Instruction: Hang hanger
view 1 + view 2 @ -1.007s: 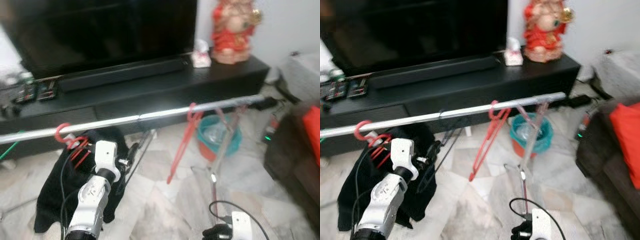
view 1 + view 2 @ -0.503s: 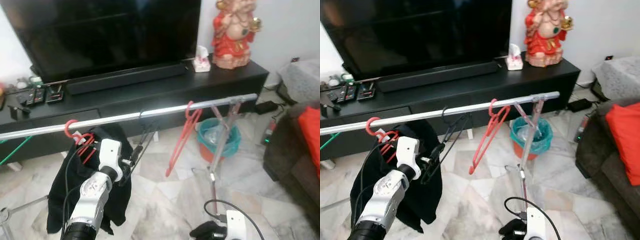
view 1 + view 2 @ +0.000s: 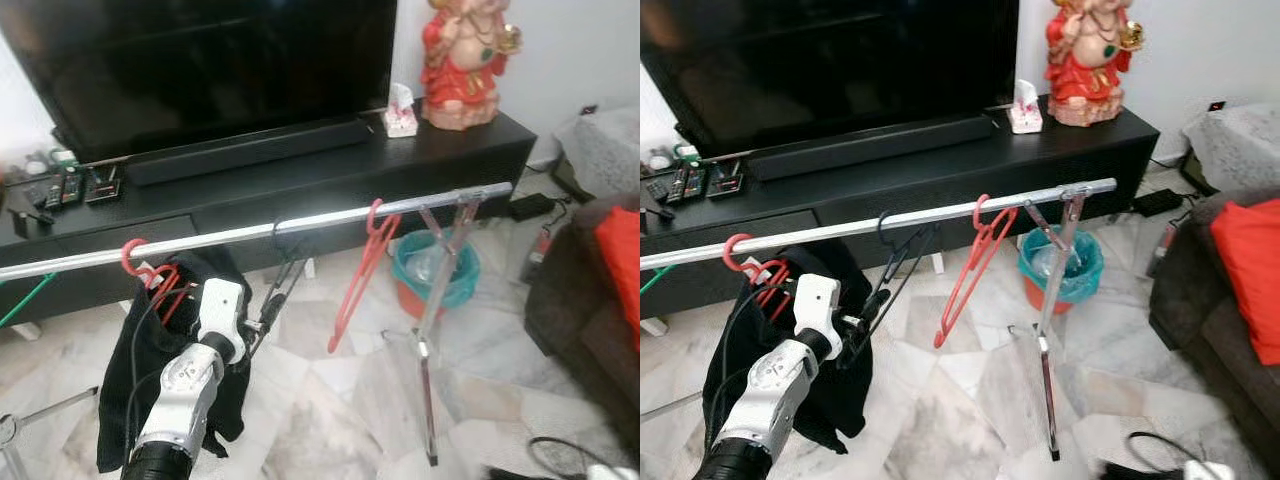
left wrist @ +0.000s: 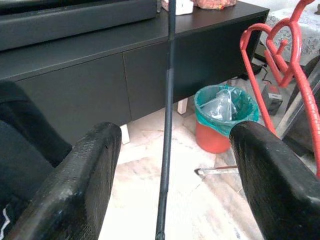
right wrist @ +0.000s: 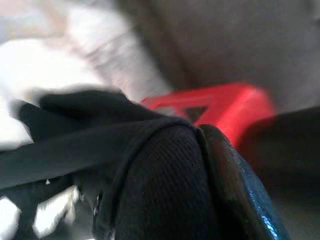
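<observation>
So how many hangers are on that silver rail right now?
3. A black hanger hangs mid-rail by the left pincer; a bare red hanger right of it; another red one at left carries black clothing. More may be hidden there.

The two head views are looking forward and down from above onto a silver rail [image 3: 890, 221], a black TV cabinet [image 3: 330, 185] behind it and the marble floor [image 3: 960, 400], sharing almost the same scene with a slight sideways offset. The left wrist view is sitting low and close beneath the rail, facing the cabinet between its own two black fingers [image 4: 75, 185], and is sharing a green-lined bin [image 4: 222, 117] with the head views. The right wrist view is lying very near dark fabric [image 5: 165, 185], blurred.
</observation>
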Controlling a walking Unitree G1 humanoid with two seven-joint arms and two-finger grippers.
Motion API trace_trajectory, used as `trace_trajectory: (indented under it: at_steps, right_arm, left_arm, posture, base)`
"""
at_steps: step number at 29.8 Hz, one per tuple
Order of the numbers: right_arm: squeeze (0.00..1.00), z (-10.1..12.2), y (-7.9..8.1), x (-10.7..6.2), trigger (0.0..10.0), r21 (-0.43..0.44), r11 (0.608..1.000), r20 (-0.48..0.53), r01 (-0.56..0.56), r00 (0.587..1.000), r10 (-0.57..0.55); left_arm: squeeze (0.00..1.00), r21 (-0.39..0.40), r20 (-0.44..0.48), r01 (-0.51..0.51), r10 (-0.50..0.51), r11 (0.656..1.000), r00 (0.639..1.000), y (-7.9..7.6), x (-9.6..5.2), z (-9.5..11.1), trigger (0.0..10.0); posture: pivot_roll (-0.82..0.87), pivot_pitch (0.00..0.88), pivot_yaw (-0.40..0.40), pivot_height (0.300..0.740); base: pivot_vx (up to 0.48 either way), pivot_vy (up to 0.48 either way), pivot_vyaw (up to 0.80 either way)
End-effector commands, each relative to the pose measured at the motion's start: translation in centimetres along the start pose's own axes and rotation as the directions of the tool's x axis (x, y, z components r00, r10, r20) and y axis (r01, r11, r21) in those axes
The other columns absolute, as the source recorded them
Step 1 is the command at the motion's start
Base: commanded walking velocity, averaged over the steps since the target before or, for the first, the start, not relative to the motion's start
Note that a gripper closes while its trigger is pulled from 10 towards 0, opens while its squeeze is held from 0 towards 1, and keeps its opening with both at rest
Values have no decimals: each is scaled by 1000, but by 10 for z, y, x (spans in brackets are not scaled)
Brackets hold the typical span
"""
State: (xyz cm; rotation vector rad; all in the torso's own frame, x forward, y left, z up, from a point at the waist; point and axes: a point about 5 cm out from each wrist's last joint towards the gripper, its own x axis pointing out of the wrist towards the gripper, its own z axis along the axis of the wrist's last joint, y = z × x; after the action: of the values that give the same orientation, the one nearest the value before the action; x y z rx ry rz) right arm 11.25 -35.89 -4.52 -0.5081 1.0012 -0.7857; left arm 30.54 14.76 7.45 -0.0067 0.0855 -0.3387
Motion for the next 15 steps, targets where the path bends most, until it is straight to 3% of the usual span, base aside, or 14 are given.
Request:
trace_trajectory:
  at_steps: [1,2,6,8,12,13,15]
  right_arm:
    - [0,18,-19,7,10000,21,995,71,93,993,-94]
    - [0,24,-30,10,10000,32,991,89,133,987,-136]
    - [0,33,-39,12,10000,20,984,123,177,976,-178]
    - [0,41,-44,14,10000,53,979,139,199,969,-205]
    - [0,44,-37,12,10000,62,984,143,168,974,-175]
    - [0,45,-26,10,10000,70,990,142,121,981,-130]
    - [0,44,-21,9,10000,68,992,140,101,984,-110]
  left_arm:
    - [0,9,-13,-8,8,1000,1000,4,0,-1,10000]
    - [0,8,-14,-9,9,1000,1000,4,0,-2,10000]
    - [0,10,-15,-10,10,1000,1000,5,1,-2,10000]
    - [0,12,-15,-11,11,1000,1000,5,1,-2,10000]
    - [0,13,-16,-10,10,1000,1000,5,2,-2,10000]
    - [0,13,-15,-9,9,1000,1000,5,2,-2,10000]
    - [0,13,-15,-9,9,1000,1000,5,2,-2,10000]
  posture:
    - [-68,0,74,740]
    - [-72,0,76,740]
    - [-74,0,78,740]
    - [-75,0,80,740]
    - [-78,0,81,740]
    - [-78,0,81,740]
    - [-70,0,79,740]
  base:
    - [0,0,0]
    - [0,0,0]
    - [0,0,0]
    - [0,0,0]
    - [0,0,0]
    - [0,0,0]
    - [0,0,0]
